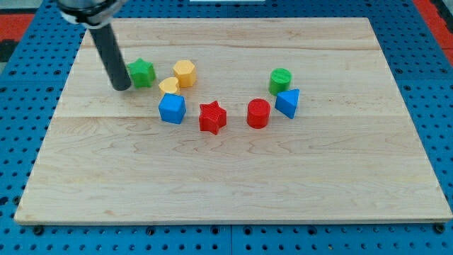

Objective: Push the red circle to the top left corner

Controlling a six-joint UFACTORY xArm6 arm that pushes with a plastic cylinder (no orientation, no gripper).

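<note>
A straight black rod (matte, round), 1 dark mount above my tip (pixel 122 88)

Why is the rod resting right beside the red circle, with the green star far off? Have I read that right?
Not quite. The camera view shows my tip right beside the green star, at its left. The red circle is the one far off, toward the view's right.

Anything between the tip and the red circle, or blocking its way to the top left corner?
My tip sits by the green star. The blue cube, red star and two yellow blocks lie between it and the red circle, also crowding its route.
</note>
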